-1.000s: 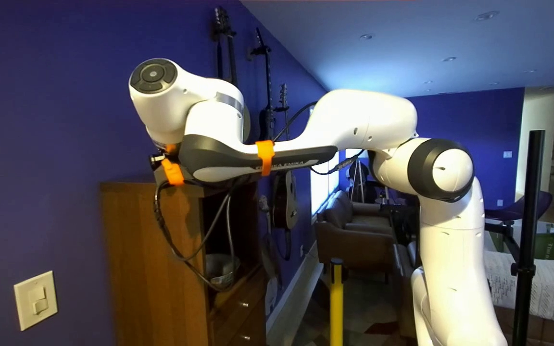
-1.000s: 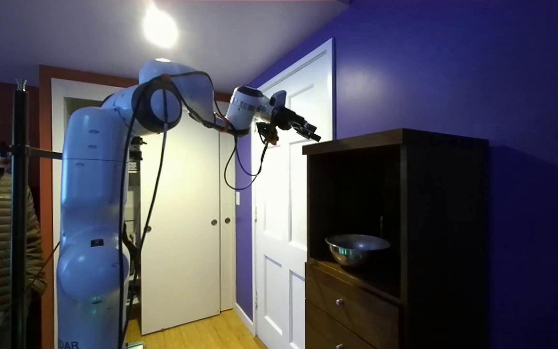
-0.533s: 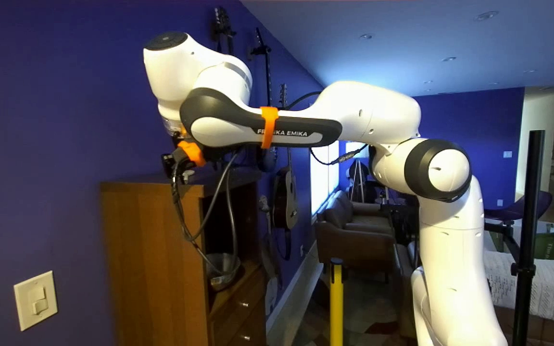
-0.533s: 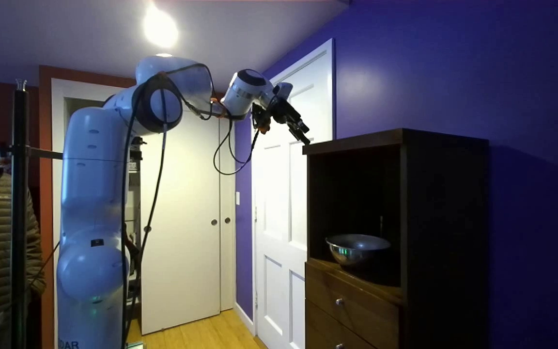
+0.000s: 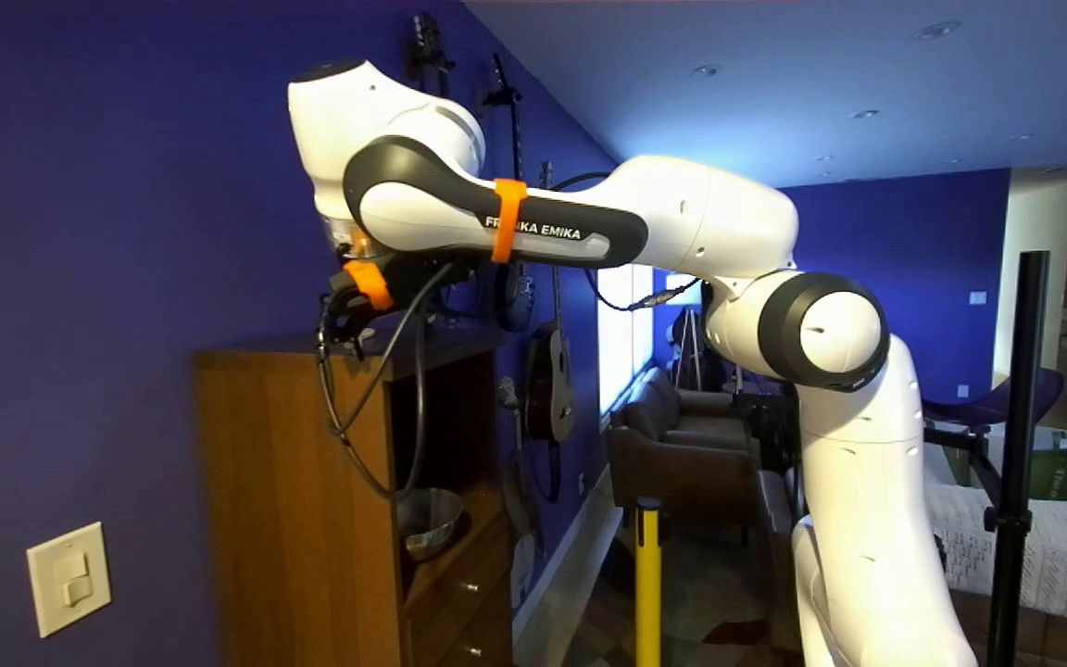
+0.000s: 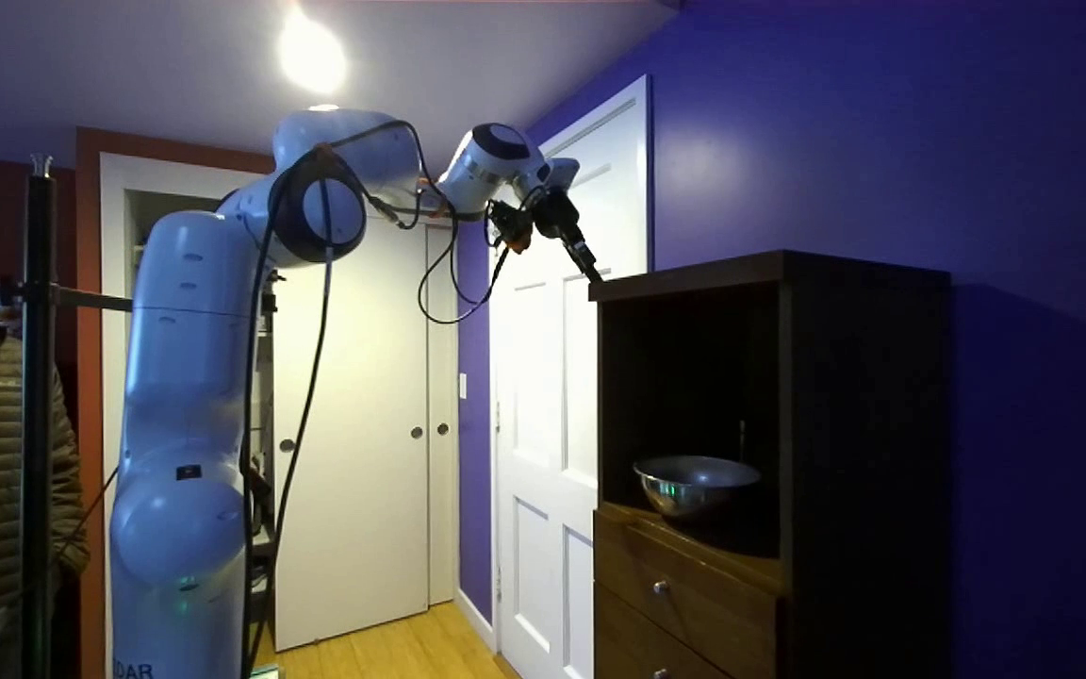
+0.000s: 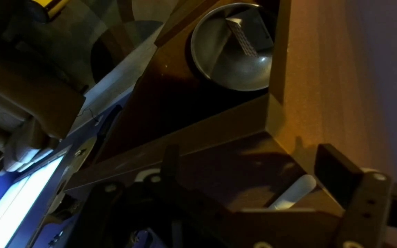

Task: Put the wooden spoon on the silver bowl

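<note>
The silver bowl (image 6: 694, 486) sits in the cabinet's open compartment, also seen in an exterior view (image 5: 432, 523) and the wrist view (image 7: 226, 74). A pale, rounded handle end (image 7: 296, 191) lies on the cabinet top near its side edge. It may be the wooden spoon; the rest is hidden behind the gripper body. My gripper (image 7: 248, 151) is open, its fingers (image 7: 338, 168) wide apart with nothing held between them. The handle end shows between the fingers, nearer the right one. In an exterior view the gripper (image 6: 590, 272) points down at the cabinet top's front corner.
The tall brown cabinet (image 6: 863, 405) stands against the blue wall, with drawers (image 6: 684, 589) below the compartment. A dark blocky shape with a ridged edge (image 7: 248, 34) shows in the bowl. A cable loop (image 5: 376, 463) hangs below the wrist. A person (image 6: 6, 424) stands behind a black pole.
The wrist has risen and the gripper has tilted from pointing outward to pointing more steeply down. In the last half second it turned a little and the arm shifted slightly toward the cabinet.
</note>
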Available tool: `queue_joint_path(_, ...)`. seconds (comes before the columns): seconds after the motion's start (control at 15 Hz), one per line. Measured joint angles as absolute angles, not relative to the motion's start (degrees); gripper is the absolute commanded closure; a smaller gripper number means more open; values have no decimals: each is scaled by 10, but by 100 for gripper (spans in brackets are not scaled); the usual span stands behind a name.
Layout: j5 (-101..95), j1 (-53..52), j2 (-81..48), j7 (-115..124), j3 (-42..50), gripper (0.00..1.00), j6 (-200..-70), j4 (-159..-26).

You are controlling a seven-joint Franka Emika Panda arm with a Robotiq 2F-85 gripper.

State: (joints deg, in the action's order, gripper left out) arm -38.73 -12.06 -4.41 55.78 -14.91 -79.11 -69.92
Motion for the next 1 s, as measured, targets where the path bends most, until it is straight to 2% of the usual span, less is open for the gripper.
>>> queue_joint_path(0.87, -403, -112, -48, 699, -144, 0, -902, -703)
queue_joint_path(0.93, -421, -114, -52, 699, -144, 6, -903, -705)
queue_joint_path(1.0, -436, -115, -57, 699, -144, 17, -903, -705)
